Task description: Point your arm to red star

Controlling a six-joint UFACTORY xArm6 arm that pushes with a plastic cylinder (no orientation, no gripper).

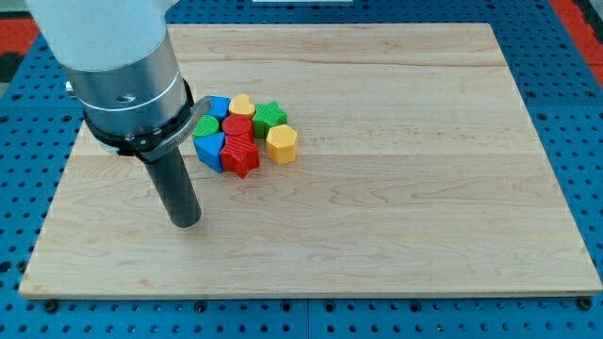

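Note:
The red star (240,155) lies at the lower edge of a tight cluster of blocks on the wooden board (396,198), left of centre. My tip (186,222) rests on the board below and to the left of the red star, about a block's width or two from it, touching no block. Around the star are a blue block (208,149), a green block (206,125), a blue block (220,105), a yellow block (242,103), a red block (236,125), a green block (269,116) and a yellow hexagon (281,143).
The arm's grey body (122,66) covers the board's upper left part and hides a bit of the cluster's left side. A blue pegboard surface (565,56) surrounds the board.

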